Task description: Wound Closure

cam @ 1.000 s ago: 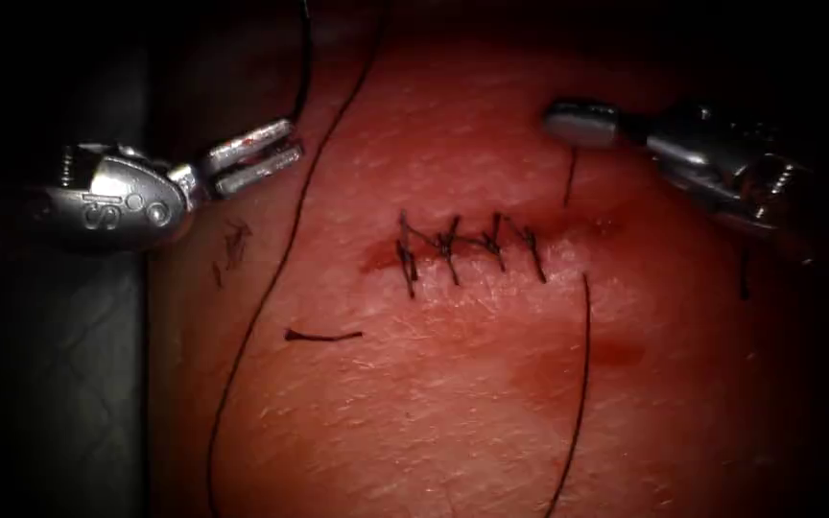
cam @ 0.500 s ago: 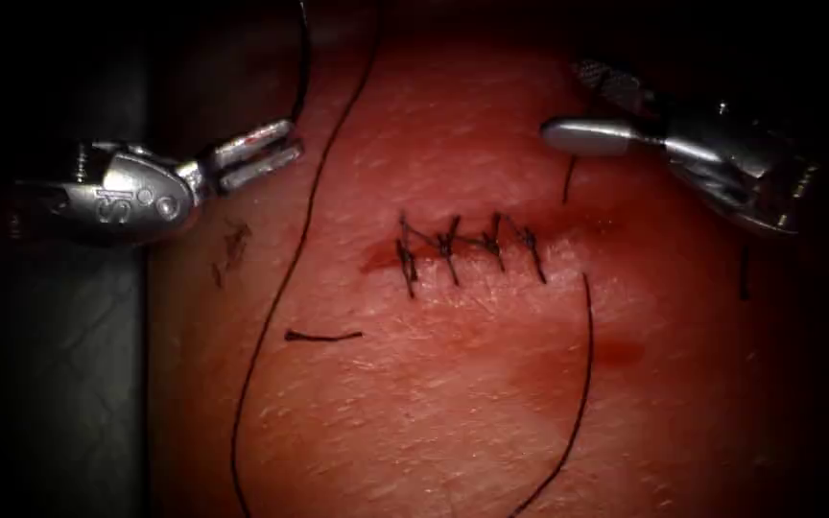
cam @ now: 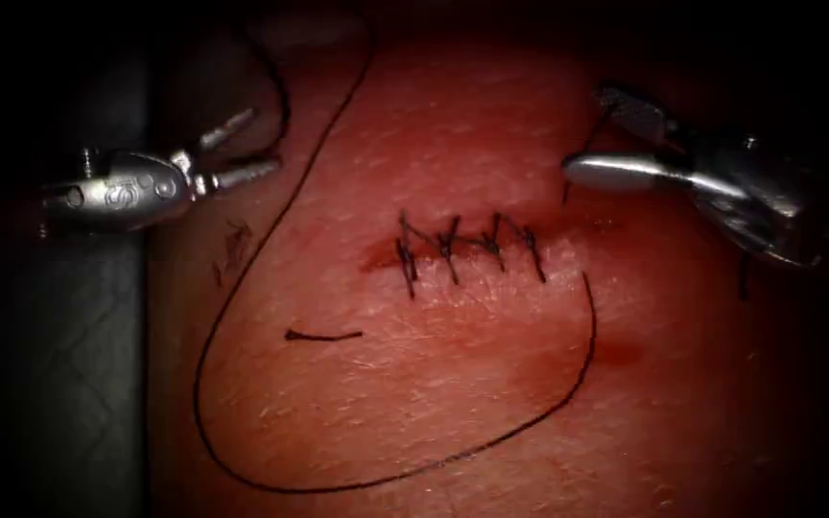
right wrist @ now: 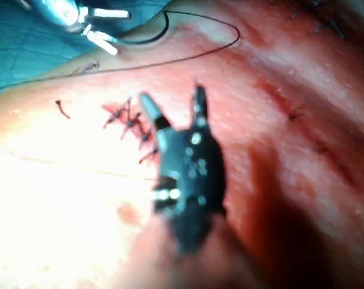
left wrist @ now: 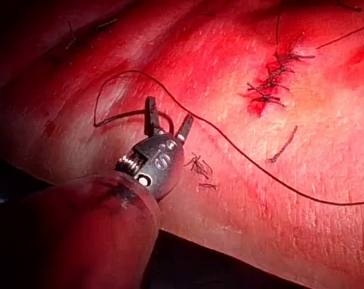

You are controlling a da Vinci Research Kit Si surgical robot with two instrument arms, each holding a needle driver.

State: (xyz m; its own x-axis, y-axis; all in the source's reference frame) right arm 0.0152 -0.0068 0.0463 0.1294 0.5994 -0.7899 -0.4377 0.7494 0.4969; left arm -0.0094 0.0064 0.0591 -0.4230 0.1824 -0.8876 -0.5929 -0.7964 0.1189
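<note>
The cut [cam: 467,245] in the tissue [cam: 414,412] is closed with several dark stitches, also seen as the stitched cut [left wrist: 272,84]. My left tool [cam: 253,144] stands left of the cut with its jaws open and holds nothing. The dark curved needle [cam: 282,105] lies on the tissue right beside those jaws; it appears again as the needle [left wrist: 119,115] and the needle [right wrist: 155,37]. Its thread [cam: 338,487] lies slack in a wide loop below the cut, ending near the cut's right end. My right tool [cam: 587,131] hovers above the cut's right end, jaws open and empty, like the right tool [right wrist: 170,94].
A cut end of thread [cam: 323,336] lies below the cut's left end. Small thread scraps [cam: 234,245] sit under the left tool, and another short piece [cam: 744,278] lies far right. Dark cloth [cam: 69,364] borders the tissue's left edge. Red fluid [cam: 616,353] stains the tissue.
Both tools' jaws went from shut to open. The left tool let go of the needle and drew back to the left. The slack thread's wide loop below the cut moved up into view.
</note>
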